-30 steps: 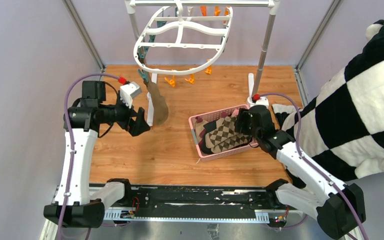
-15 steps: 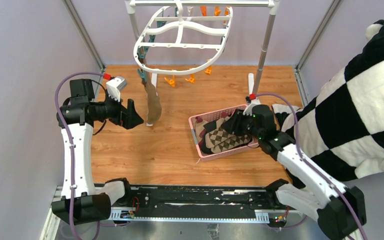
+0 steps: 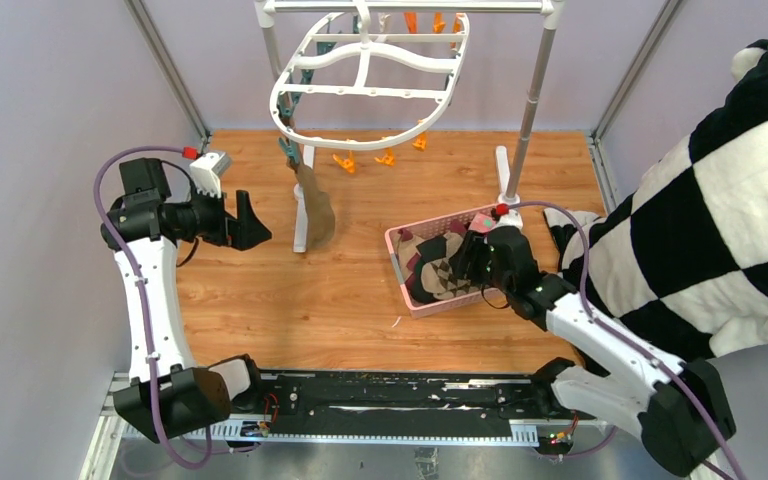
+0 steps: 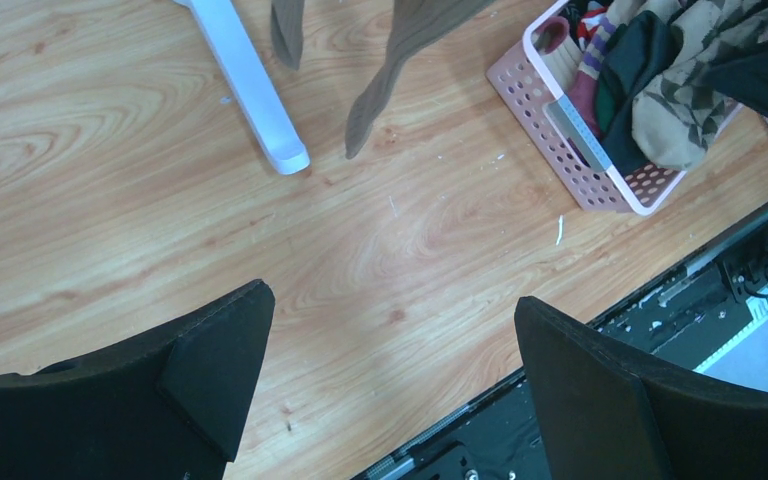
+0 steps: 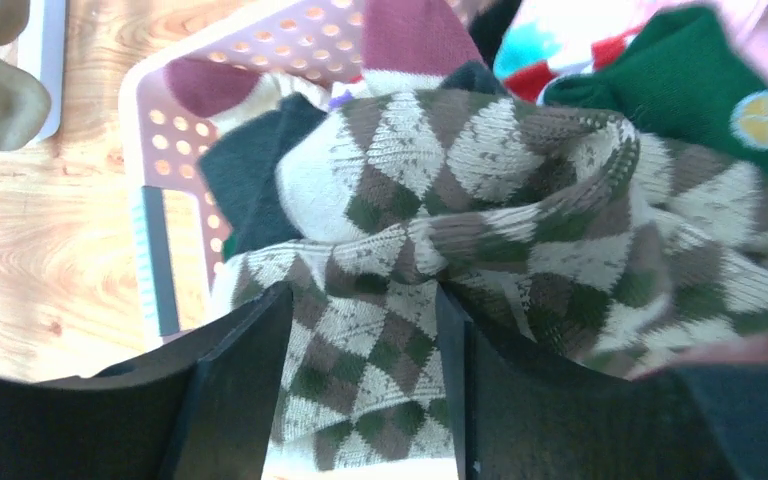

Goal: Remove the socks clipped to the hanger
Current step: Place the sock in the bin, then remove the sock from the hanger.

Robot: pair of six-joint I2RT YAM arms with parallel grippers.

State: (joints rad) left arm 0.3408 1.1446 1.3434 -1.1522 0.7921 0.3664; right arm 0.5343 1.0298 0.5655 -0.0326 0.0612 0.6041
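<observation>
The white oval hanger (image 3: 370, 92) hangs from the rack at the back. One olive-brown sock (image 3: 316, 208) hangs from a teal clip on its near left rim; it also shows in the left wrist view (image 4: 400, 50). My left gripper (image 3: 250, 228) is open and empty, left of that sock and apart from it; its jaws stand wide over bare wood (image 4: 390, 320). My right gripper (image 3: 463, 262) is low in the pink basket (image 3: 400, 272), its fingers apart over the brown argyle sock (image 5: 480, 170), which lies beneath them (image 5: 360, 296). Other socks lie in the basket.
The grey pole rack (image 3: 532, 90) stands at the back, its white foot (image 4: 245, 85) beside the hanging sock. Orange clips (image 3: 385, 157) dangle from the hanger's rim. A large black-and-white checked plush cloth (image 3: 720, 200) fills the right side. Purple walls close in the wooden table.
My left gripper has drawn back to the left, away from the hanging sock. My right gripper has moved left and down into the basket, which shifted slightly. The hanger swung a little.
</observation>
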